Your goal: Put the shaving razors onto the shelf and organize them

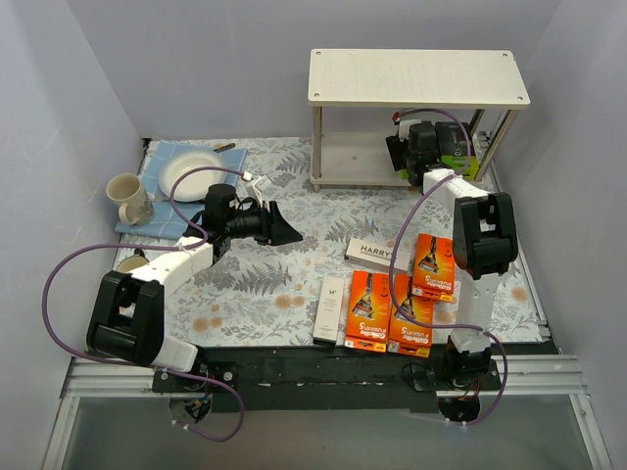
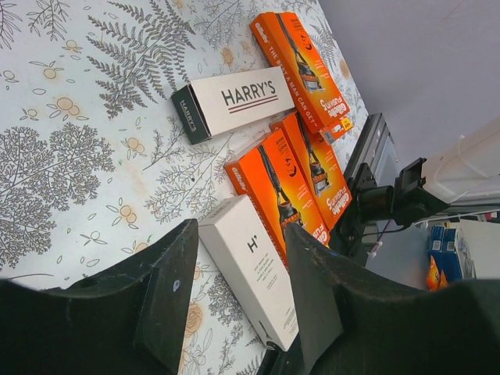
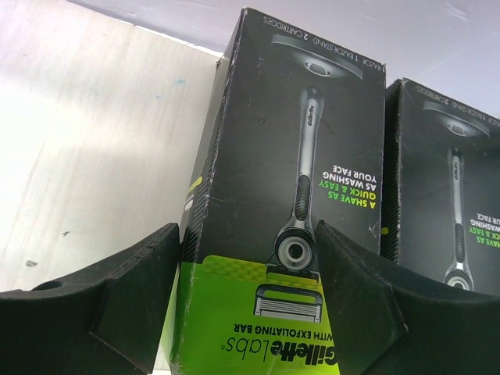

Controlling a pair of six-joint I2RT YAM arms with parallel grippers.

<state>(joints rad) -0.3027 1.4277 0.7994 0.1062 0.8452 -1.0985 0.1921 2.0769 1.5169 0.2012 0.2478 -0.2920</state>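
Fern-print tablecloth (image 1: pixel 255 284), three orange razor boxes (image 1: pixel 367 311), pale shelf (image 1: pixel 416 76)

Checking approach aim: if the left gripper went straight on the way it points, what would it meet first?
The left gripper would probably meet the white Harry's box or the orange boxes first; they lie beyond the open jaws, though depth is unclear.

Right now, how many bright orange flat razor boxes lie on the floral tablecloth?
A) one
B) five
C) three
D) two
C: the top view shows three bright orange flat boxes on the floral tablecloth, two side by side and one just beyond them.
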